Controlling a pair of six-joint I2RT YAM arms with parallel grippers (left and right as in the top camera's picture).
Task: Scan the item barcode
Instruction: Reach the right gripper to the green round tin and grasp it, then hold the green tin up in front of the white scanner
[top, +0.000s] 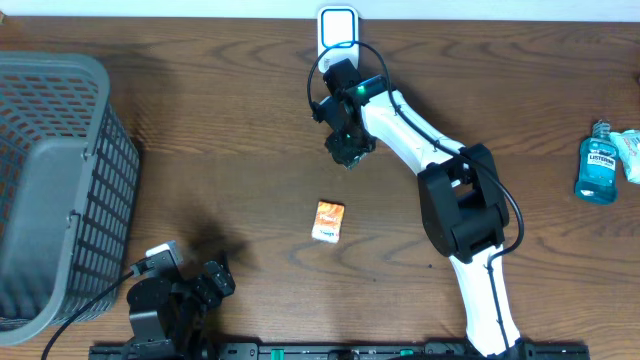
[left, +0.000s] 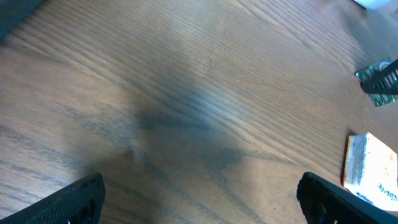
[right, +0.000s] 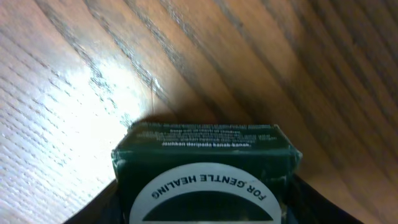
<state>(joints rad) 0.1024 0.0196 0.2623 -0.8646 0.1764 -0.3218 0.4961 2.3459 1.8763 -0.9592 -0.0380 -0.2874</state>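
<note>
Dark green box (right: 205, 180) sits clamped between the jaws of the right gripper (top: 348, 150) at mid-table, long axis across the fingers, with the white scanner (top: 338, 27) near and straight ahead at the far edge, while the left gripper (top: 213, 280) hangs wide open and empty, well apart.

Dark green box (right: 205, 168): rectangular carton with white fine print along its far edge. The top face carries a white ring reading "FOR GENTLE HEALING". It fills the lower centre of my right wrist view, with the fingers of my right pincer (right: 205, 208) closed against its two sides. Overhead, it sits upper centre of the frame, mostly hidden under my pincer.

Scanner (top: 338, 27): white, rounded, with a blue-outlined window. It stands at the top centre edge, near the box but apart from it.
</note>
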